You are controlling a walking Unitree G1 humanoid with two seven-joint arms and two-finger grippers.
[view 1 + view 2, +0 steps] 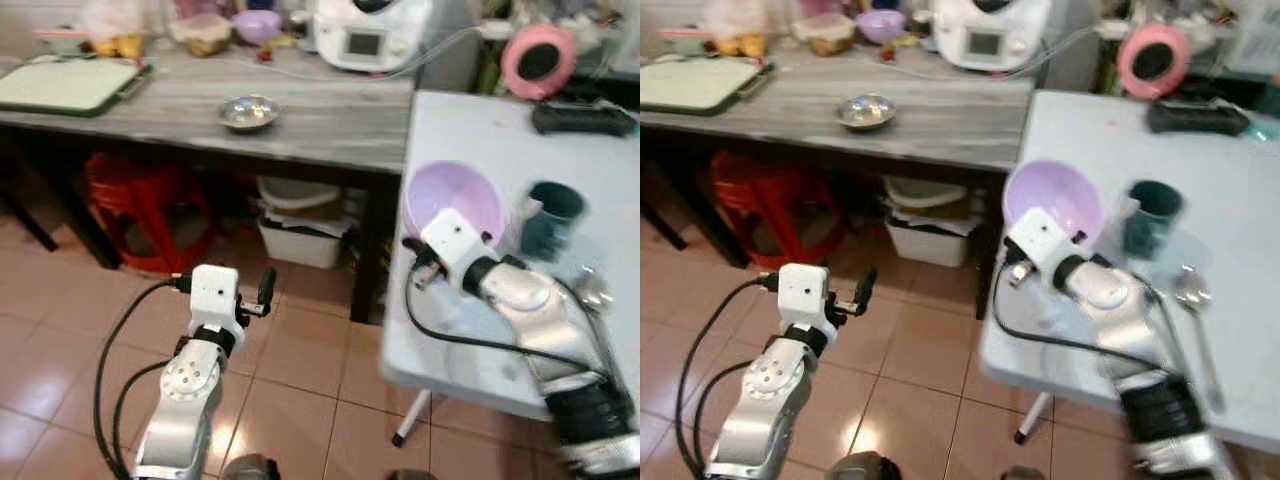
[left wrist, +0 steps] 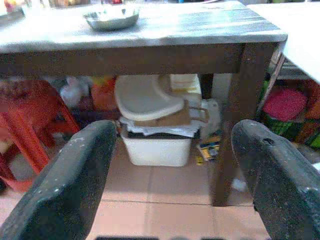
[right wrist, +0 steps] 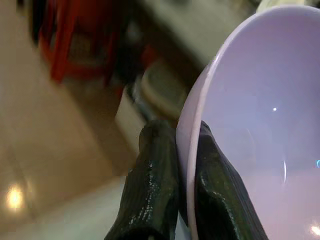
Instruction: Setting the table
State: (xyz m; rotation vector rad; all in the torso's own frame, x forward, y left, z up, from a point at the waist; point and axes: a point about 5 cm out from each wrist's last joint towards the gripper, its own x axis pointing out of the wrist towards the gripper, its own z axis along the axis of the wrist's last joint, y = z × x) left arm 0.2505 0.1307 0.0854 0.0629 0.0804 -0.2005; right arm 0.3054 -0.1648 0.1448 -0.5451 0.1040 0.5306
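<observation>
At about 8 o'clock in the head view, the left gripper point(image 1: 262, 292) is held high over the tiled floor point(image 1: 60, 350) with its two black fingers point(image 2: 65, 190) spread wide and nothing between them. It looks toward a wooden table point(image 1: 320, 120) at 11 o'clock, where a small metal bowl point(image 1: 248, 111) sits by itself. Under that table are a red stool point(image 1: 140, 205) and a white bin point(image 1: 300, 240). Over at 3 o'clock stands the white table point(image 1: 480, 130). The right gripper point(image 3: 175, 185) is there, and its fingers are pinched tight on the rim of the purple bowl point(image 1: 455, 200), one finger inside and one outside. The bowl looks tipped up near the table's near-left edge, just beside a dark green cup point(image 1: 550, 218) at its 3 o'clock. A spoon point(image 1: 1188, 290) lies a bit nearer, at about 4 o'clock. The step in hand looks like picking the bowl up. Next, the robot would need to carry the bowl off past the edge, toward the wooden table.
</observation>
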